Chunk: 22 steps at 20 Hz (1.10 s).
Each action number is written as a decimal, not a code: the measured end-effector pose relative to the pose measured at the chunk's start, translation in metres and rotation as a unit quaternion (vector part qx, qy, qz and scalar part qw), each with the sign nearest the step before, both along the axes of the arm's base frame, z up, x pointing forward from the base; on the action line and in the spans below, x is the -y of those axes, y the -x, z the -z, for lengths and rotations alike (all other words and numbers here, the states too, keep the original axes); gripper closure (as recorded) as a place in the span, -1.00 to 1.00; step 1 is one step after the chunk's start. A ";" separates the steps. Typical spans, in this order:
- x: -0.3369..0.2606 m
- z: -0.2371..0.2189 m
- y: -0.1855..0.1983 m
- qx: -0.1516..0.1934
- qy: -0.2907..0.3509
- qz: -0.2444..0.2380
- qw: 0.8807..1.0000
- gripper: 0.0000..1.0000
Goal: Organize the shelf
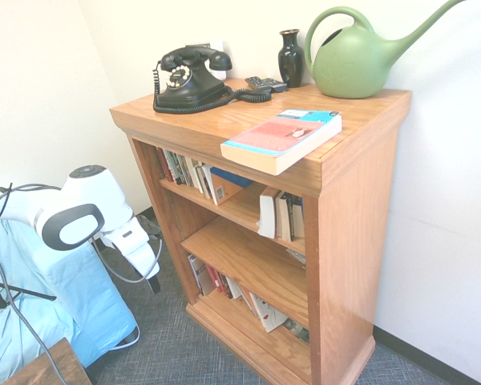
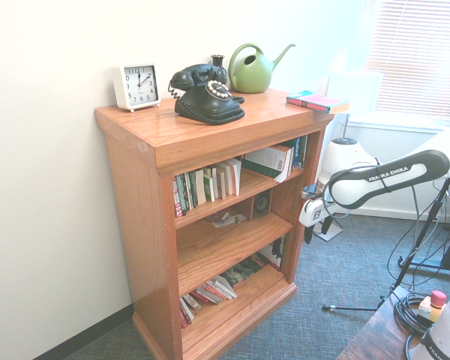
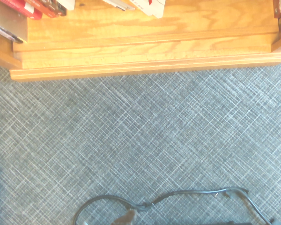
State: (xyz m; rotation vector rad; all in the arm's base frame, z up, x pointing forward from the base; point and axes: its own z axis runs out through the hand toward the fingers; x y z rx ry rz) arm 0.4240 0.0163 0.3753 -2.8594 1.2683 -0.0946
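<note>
Item 1, room: your shelf [image 1: 361, 208], oak, 3 tiers, stands against a white wall on grey woven carpet [image 3: 145, 140]. On its top: black rotary telephone [image 1: 188, 79], dark vase [image 1: 290, 56], green watering can [image 1: 357, 60], white clock [image 2: 136, 85], and a book [image 1: 282, 139] overhanging the front edge. Books lean and lie untidily on the tiers.

Item 2, arm: claw [image 2: 309, 225] points down at the carpet, fingers spread, holding nothing, just in front of the shelf.

Item 3, clearance: open carpet lies before the shelf's base.
</note>
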 end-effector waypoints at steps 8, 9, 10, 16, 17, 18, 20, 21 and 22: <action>0.029 -0.007 -0.002 0.001 0.035 0.036 0.999 -1.00; 0.040 -0.012 -0.002 0.000 0.055 0.047 0.997 -1.00; 0.054 -0.021 -0.002 0.001 0.080 0.060 0.995 -1.00; 0.119 -0.124 0.006 0.000 0.241 0.108 0.965 -1.00; 0.123 -0.140 0.006 -0.002 0.267 0.111 0.957 -1.00; 0.125 -0.153 0.007 -0.005 0.295 0.113 0.949 -1.00; 0.127 -0.176 0.005 -0.014 0.348 0.116 0.930 -1.00; 0.126 -0.185 0.004 -0.021 0.373 0.117 0.920 -1.00; 0.125 -0.192 0.002 -0.028 0.399 0.117 0.909 -1.00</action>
